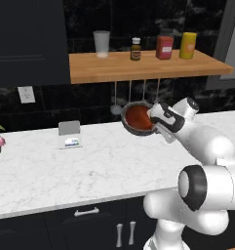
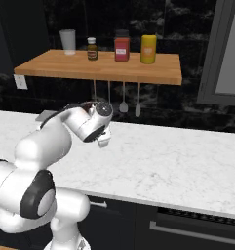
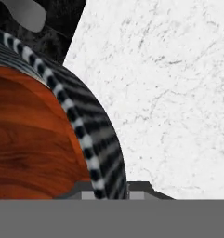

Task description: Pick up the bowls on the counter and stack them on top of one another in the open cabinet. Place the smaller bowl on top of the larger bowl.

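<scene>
Rust-red bowl sits pinched by its rim in my pincer, tilted just above the worktop. I judge the wooden shelf lies above and behind it.

A bowl is held tilted above the counter, below the shelf, with the gripper at its right rim. On the shelf a cup is set at the left, then a bottle and two jars to the right. Utensils are hung beneath the shelf, behind the bowl.
</scene>
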Robot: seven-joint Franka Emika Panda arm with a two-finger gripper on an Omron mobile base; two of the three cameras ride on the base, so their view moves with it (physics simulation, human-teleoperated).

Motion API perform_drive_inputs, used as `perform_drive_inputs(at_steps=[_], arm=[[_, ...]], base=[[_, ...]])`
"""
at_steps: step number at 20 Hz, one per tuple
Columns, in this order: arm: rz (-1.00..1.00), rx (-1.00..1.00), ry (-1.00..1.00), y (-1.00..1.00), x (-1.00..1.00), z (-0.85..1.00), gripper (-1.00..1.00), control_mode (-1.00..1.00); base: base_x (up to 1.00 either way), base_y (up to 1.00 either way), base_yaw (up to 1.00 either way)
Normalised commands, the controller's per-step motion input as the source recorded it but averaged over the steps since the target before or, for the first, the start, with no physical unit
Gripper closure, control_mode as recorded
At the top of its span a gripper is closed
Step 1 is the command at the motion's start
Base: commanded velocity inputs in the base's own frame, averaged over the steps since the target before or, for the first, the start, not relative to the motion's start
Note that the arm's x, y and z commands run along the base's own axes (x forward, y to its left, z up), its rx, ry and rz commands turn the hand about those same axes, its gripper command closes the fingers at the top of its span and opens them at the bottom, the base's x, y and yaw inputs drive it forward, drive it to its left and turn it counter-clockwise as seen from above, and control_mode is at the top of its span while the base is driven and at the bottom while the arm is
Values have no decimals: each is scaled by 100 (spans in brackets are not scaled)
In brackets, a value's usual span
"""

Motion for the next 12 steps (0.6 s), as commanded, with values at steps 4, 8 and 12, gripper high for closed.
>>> perform_drive_inputs(at_steps=[4, 8, 12], arm=[[5, 0, -33, 0, -100, 100, 100, -100], [5, 0, -22, 0, -100, 100, 100, -100], [5, 1, -12, 0, -100, 100, 100, -100]], base=[[0, 0, 0], [0, 0, 0], [0, 0, 0]])
